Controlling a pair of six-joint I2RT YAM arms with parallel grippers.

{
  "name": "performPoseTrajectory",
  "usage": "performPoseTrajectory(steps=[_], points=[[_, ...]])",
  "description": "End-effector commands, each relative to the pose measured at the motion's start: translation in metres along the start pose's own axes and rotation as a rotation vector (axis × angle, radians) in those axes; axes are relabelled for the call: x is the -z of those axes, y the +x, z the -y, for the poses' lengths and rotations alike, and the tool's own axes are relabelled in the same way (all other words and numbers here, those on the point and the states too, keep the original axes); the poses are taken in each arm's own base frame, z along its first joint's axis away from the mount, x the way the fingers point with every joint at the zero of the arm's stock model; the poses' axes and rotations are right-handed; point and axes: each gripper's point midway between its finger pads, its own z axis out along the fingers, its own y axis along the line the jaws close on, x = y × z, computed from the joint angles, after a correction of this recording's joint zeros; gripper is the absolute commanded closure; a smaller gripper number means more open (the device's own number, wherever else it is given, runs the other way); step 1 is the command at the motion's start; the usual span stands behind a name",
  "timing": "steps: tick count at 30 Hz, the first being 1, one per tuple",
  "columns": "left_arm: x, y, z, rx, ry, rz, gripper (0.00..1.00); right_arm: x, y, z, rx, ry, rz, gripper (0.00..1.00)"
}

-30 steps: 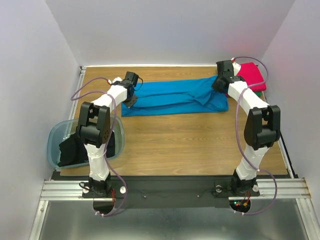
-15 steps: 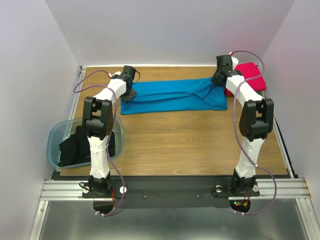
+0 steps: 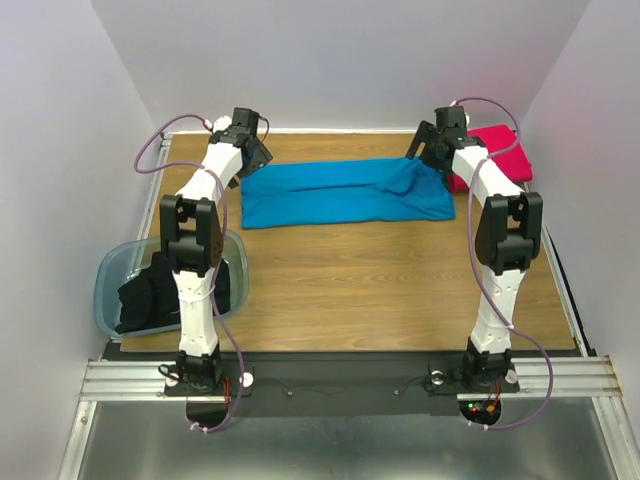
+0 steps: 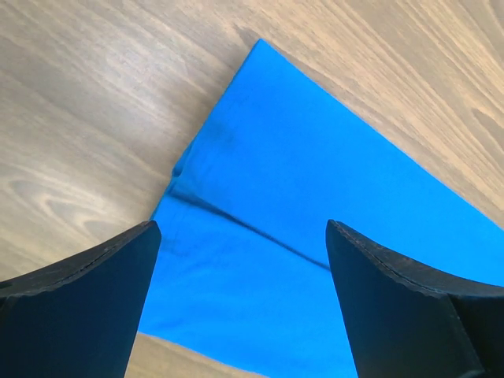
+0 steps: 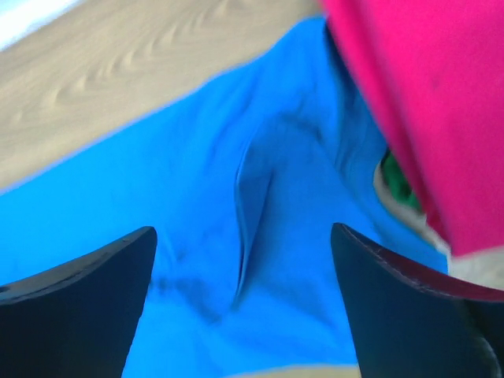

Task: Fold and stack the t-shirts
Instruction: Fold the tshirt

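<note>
Left tool (image 4: 240,236) wide open, empty; right tool (image 5: 244,232) likewise; both over blue t-shirt (image 3: 330,190)

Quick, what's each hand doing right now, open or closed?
Left hand: open, empty, over the blue t-shirt.
Right hand: open, empty, over the same shirt.

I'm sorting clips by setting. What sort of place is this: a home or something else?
Most likely a lab test cell, not a home: a left arm and right arm bolted to a metal rail beside a wooden table holding a blue shirt, boxed in by plain white walls.
</note>
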Motion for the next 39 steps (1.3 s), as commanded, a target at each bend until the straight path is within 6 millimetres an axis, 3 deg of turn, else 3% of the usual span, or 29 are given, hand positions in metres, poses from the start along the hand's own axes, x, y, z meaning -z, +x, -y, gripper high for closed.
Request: performPoseTrajectory(steps=[1, 2, 4, 8, 15, 18, 19, 20, 21, 22, 23, 26, 27, 31, 33, 34, 35, 38, 39], points=[[0.044, -0.006, -0.001, -0.015, 0.071, 0.02, 0.02, 0.045, -0.005, -0.026, 0.038, -0.18, -0.024, 0.0], [0.044, -0.003, 0.001, -0.012, 0.093, 0.019, 0.02, 0.044, 0.008, -0.026, 0.036, -0.191, -0.061, 0.0], [0.04, 0.015, -0.002, -0.026, 0.109, -0.027, 0.02, 0.044, 0.021, -0.03, 0.025, -0.229, -0.106, 0.0], [0.04, 0.032, 0.001, -0.042, 0.135, -0.056, 0.02, 0.029, 0.046, -0.035, 0.015, -0.239, -0.172, 0.0], [0.038, 0.04, -0.004, -0.046, 0.135, -0.068, 0.02, 0.001, 0.068, -0.046, 0.001, -0.266, -0.239, 0.0], [0.036, 0.044, -0.002, -0.051, 0.149, -0.077, 0.02, -0.004, 0.059, -0.067, 0.012, -0.312, -0.218, 0.0], [0.036, 0.045, 0.0, -0.055, 0.163, -0.087, 0.02, -0.014, 0.065, -0.07, -0.005, -0.308, -0.234, 0.0], [0.036, 0.046, 0.002, -0.055, 0.17, -0.089, 0.02, -0.013, 0.048, -0.083, -0.009, -0.341, -0.2, 0.0], [0.034, 0.046, 0.003, -0.057, 0.169, -0.092, 0.02, -0.015, 0.044, -0.089, -0.032, -0.354, -0.198, 0.0], [0.034, 0.046, 0.003, -0.057, 0.168, -0.091, 0.02, -0.027, 0.051, -0.09, -0.048, -0.357, -0.218, 0.0], [0.033, 0.045, 0.003, -0.056, 0.164, -0.09, 0.02, -0.022, 0.031, -0.106, -0.074, -0.401, -0.186, 0.0], [0.035, 0.043, 0.006, -0.054, 0.175, -0.088, 0.02, -0.032, 0.02, -0.119, -0.111, -0.417, -0.161, 0.0], [0.036, 0.043, 0.006, -0.054, 0.176, -0.089, 0.02, -0.028, 0.004, -0.125, -0.136, -0.428, -0.125, 0.0], [0.043, 0.039, 0.009, -0.057, 0.195, -0.079, 0.02, -0.024, -0.018, -0.121, -0.157, -0.373, -0.047, 0.0], [0.044, 0.036, 0.01, -0.056, 0.197, -0.071, 0.02, -0.018, -0.02, -0.117, -0.145, -0.367, -0.042, 0.0], [0.044, 0.034, 0.013, -0.053, 0.204, -0.067, 0.02, -0.02, -0.005, -0.109, -0.138, -0.341, -0.073, 0.0], [0.043, 0.034, 0.016, -0.054, 0.21, -0.066, 0.02, -0.002, -0.014, -0.109, -0.133, -0.347, -0.054, 0.0], [0.039, 0.032, 0.035, -0.068, 0.254, -0.076, 0.02, 0.015, 0.002, -0.087, -0.074, -0.279, -0.062, 0.0], [0.038, 0.032, 0.04, -0.073, 0.26, -0.074, 0.02, 0.008, 0.02, -0.077, -0.071, -0.247, -0.098, 0.0]])
